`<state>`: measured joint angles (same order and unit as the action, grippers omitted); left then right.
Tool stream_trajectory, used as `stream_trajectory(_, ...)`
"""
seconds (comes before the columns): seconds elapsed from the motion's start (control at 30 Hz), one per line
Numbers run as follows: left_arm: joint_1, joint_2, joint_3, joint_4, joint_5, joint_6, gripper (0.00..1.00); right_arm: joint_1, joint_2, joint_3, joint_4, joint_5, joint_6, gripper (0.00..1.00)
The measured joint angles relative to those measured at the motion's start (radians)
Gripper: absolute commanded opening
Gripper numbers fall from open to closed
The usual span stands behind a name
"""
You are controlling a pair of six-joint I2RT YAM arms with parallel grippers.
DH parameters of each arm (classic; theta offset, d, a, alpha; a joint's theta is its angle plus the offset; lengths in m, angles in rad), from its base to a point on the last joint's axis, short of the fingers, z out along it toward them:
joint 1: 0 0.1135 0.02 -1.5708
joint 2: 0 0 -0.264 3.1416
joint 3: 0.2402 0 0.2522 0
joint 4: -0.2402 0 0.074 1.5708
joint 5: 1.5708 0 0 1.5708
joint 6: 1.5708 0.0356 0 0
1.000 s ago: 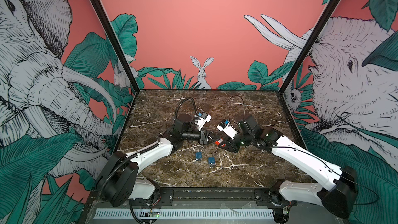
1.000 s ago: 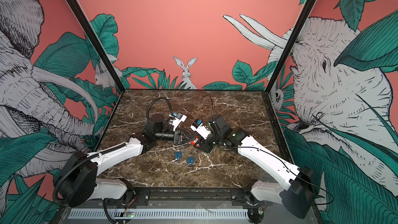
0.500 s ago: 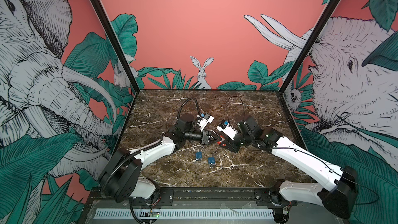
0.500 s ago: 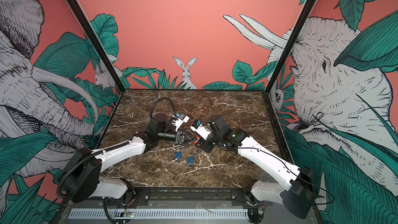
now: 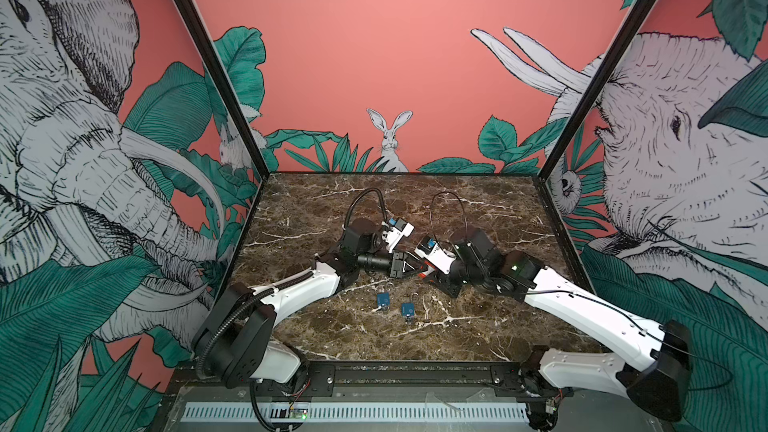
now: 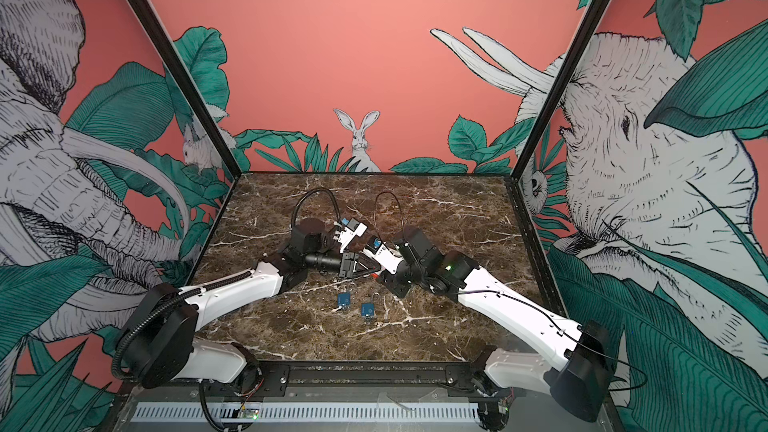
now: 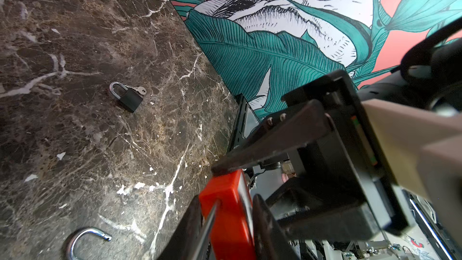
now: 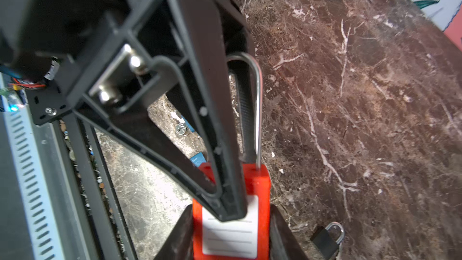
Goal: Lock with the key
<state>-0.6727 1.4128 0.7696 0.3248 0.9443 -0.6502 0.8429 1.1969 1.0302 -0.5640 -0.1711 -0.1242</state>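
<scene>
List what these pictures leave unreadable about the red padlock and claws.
- left claw grip on red padlock: contact unclear, cropped by left wrist view's bottom edge.
- Its keyhole: shown in no view; right claw and frame edges cover the body.
- Blue padlocks: too small in top views to tell if locked.

Both top views are bright and evenly lit from above, with only faint, soft shadows on the dark tabletop (image 5: 332, 209). The black corner posts (image 5: 208, 60) splay outward with wide-angle stretch. In the left wrist view the tabletop is sharp, while a pale block (image 7: 412, 131) close by is blurred. In the right wrist view the left claw (image 8: 237, 191) looms dim and soft. The white label on the red padlock (image 8: 260, 183) shows bright, and the far tabletop blurs with a reddish cast.
</scene>
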Motion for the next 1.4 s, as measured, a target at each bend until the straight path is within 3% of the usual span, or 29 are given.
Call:
stream_trajectory(0.23, 0.002, 0.023, 0.01, -0.006, -0.013, -0.016, 0.28, 0.022, 0.033, 0.013, -0.004, 0.071, -0.034, 0.0)
stream_trajectory(0.3, 0.002, 0.03, 0.014, -0.007, -0.018, -0.014, 0.37, 0.026, 0.04, 0.016, -0.003, 0.089, -0.04, 0.0)
stream_trajectory(0.47, -0.006, 0.033, 0.016, -0.004, 0.002, -0.006, 0.4, 0.028, 0.044, 0.022, 0.021, 0.111, -0.043, 0.0)
stream_trajectory(0.83, -0.005, 0.033, 0.017, -0.008, -0.009, -0.005, 0.25, 0.03, 0.046, 0.029, 0.021, 0.114, -0.045, 0.0)
stream_trajectory(0.87, -0.005, 0.033, 0.017, -0.005, -0.009, -0.012, 0.17, 0.03, 0.046, 0.029, 0.021, 0.117, -0.045, 0.05)
stream_trajectory(0.9, -0.005, 0.033, 0.017, 0.001, -0.013, -0.021, 0.0, 0.032, 0.047, 0.029, 0.022, 0.124, -0.044, 0.1)
stream_trajectory(1.13, -0.006, 0.017, -0.002, 0.074, -0.076, -0.067, 0.0, 0.033, 0.048, 0.029, 0.057, 0.165, -0.033, 0.53)
stream_trajectory(1.23, -0.01, 0.015, -0.008, 0.114, -0.123, -0.086, 0.0, 0.032, 0.046, 0.029, 0.098, 0.196, -0.011, 0.64)
stream_trajectory(1.4, -0.009, 0.016, -0.032, 0.198, -0.207, -0.136, 0.0, 0.018, -0.018, -0.008, 0.173, 0.23, 0.035, 0.72)
